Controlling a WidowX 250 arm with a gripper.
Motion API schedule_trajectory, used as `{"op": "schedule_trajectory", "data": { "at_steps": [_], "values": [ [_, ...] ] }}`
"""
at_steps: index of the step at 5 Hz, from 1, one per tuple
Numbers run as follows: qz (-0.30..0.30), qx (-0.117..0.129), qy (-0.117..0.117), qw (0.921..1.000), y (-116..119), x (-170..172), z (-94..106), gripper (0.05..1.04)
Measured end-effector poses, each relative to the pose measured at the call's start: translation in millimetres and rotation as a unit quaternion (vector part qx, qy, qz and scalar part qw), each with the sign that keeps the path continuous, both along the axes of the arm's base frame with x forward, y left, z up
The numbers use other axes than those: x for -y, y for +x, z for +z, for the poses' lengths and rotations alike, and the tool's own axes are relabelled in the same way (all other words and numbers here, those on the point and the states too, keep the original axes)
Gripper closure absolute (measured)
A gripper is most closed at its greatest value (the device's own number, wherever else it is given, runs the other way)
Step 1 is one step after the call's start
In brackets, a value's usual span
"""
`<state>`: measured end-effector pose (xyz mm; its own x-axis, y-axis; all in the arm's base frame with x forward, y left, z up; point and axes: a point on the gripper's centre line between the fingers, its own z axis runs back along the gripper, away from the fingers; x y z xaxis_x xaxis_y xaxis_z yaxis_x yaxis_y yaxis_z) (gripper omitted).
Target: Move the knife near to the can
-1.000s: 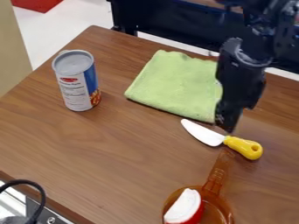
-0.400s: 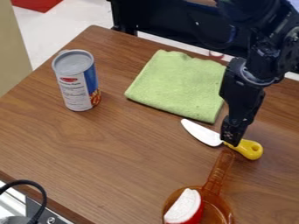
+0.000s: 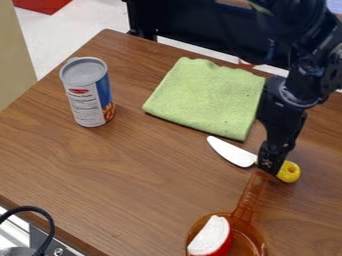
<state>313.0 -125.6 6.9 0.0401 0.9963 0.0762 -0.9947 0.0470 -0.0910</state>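
1. A brown wood-grain worktop point(image 3: 120, 175) is seen from above at a slant, with a black robot arm point(image 3: 310, 75) coming in from the top right.
2. The arm's black gripper point(image 3: 269, 171) hangs down at the right, its tip over the place where the blade and handle of a toy knife point(image 3: 232, 152) meet. How far open the gripper is, and whether it has hold of the knife, cannot be told.
3. The knife has a white blade and a rounded yellow handle point(image 3: 289, 171) with a hole near its end. It lies right of centre, the blade pointing to the upper left and the handle to the lower right.
4. A cylindrical can point(image 3: 88, 95) with a grey lid and a white and blue label stands upright at the upper left, well apart from the knife.
5. A light green cloth point(image 3: 204, 97) lies flat behind the knife, its front corner near the blade.
6. At the bottom, a see-through amber pan point(image 3: 248, 200) points its handle up towards the knife. In it rests 1 toy wedge point(image 3: 212, 237), white on its flat face and red on its curved side.
7. A black cable point(image 3: 47, 227) curves at the lower left, and a red object point(image 3: 41, 5) lies on the pale floor point(image 3: 83, 22) at the top left.
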Motion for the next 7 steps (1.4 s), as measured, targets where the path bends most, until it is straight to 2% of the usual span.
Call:
{"op": "schedule_trajectory", "data": {
  "at_steps": [1, 2, 3, 4, 5, 6, 7],
  "values": [
    [0.001, 0.006, -0.004, 1.0000, 2.1, 1.3, -1.9, 0.083],
    [-0.001, -0.003, 0.002, 1.0000, 0.1, 1.9, -13.1, 0.083],
    [-0.007, 0.010, -0.001, 0.9999, 2.3, 6.4, -13.1, 0.083],
    [-0.015, 0.006, -0.011, 0.9998, 1.5, 9.8, -17.2, 0.132],
    [-0.006, 0.011, -0.018, 0.9998, 4.6, 7.6, -17.2, 0.408],
    [0.001, -0.001, -0.024, 0.9997, 5.6, 4.7, -17.9, 0.596],
    [0.000, -0.004, -0.022, 0.9997, 6.4, 1.0, -17.7, 0.596]
  ]
}}
